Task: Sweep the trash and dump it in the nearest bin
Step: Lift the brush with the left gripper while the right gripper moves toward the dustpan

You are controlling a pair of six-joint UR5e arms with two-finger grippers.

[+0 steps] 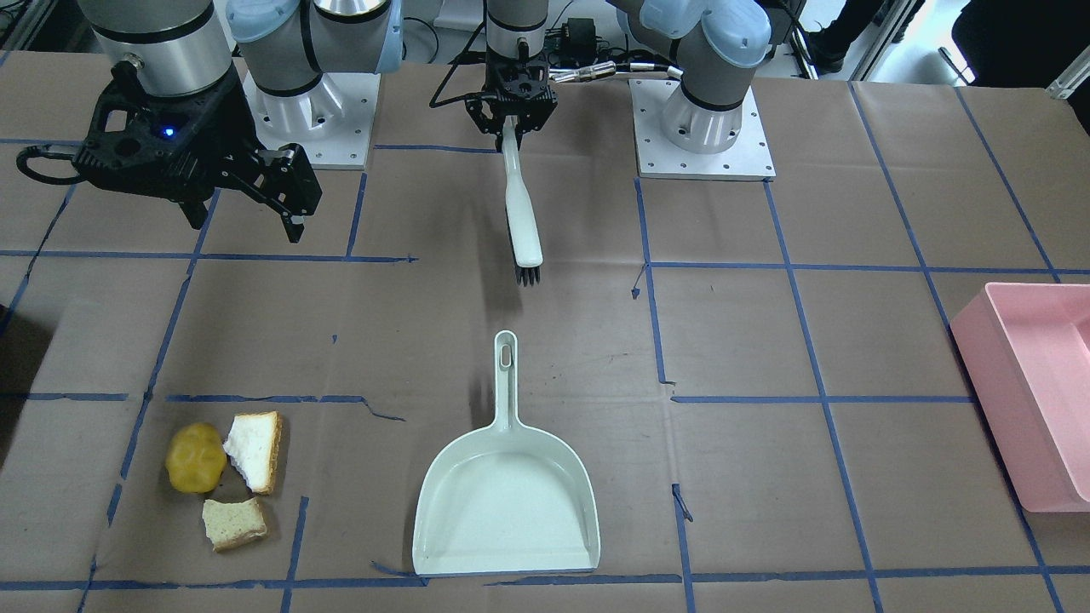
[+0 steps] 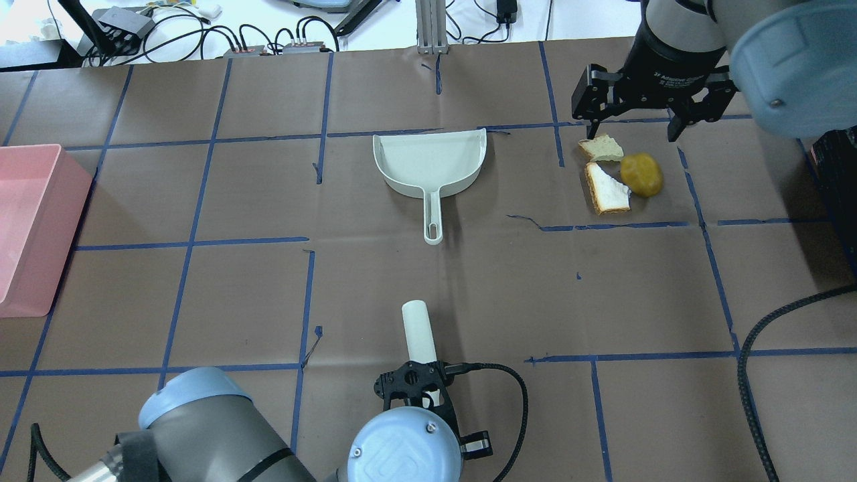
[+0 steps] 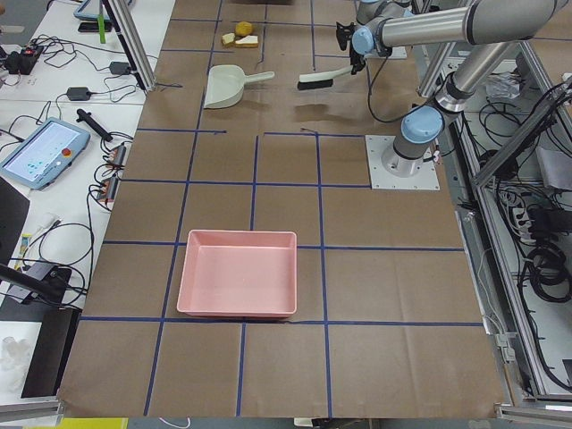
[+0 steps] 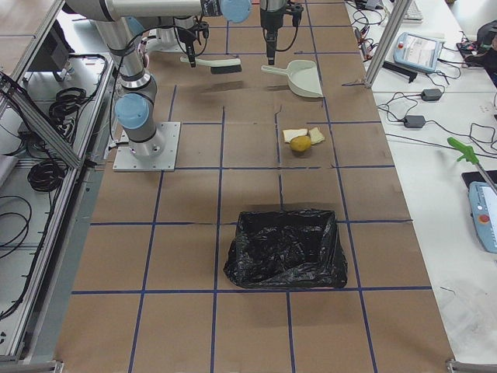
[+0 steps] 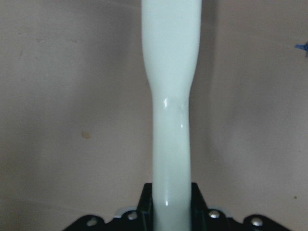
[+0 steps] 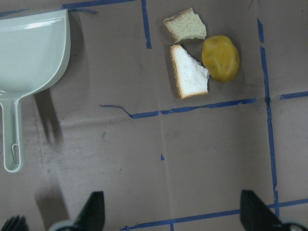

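Observation:
The trash lies together on the brown table: a yellow potato-like lump [image 1: 195, 458] and two bread pieces [image 1: 255, 449] [image 1: 234, 524], also in the overhead view [image 2: 641, 174] and the right wrist view [image 6: 220, 57]. My left gripper [image 1: 509, 128] is shut on the handle of a pale green brush [image 1: 521, 204] and holds it above the table, bristles toward the dustpan [image 1: 507, 502]. The handle fills the left wrist view [image 5: 171, 96]. My right gripper [image 2: 633, 124] is open and empty, raised above the trash. The dustpan lies flat with its handle toward the robot.
A pink bin [image 2: 27, 221] stands at the table's end on my left. A bin lined with a black bag [image 4: 287, 247] stands on my right, nearer the trash. Blue tape lines cross the table. A black cable [image 2: 756, 348] hangs at the right.

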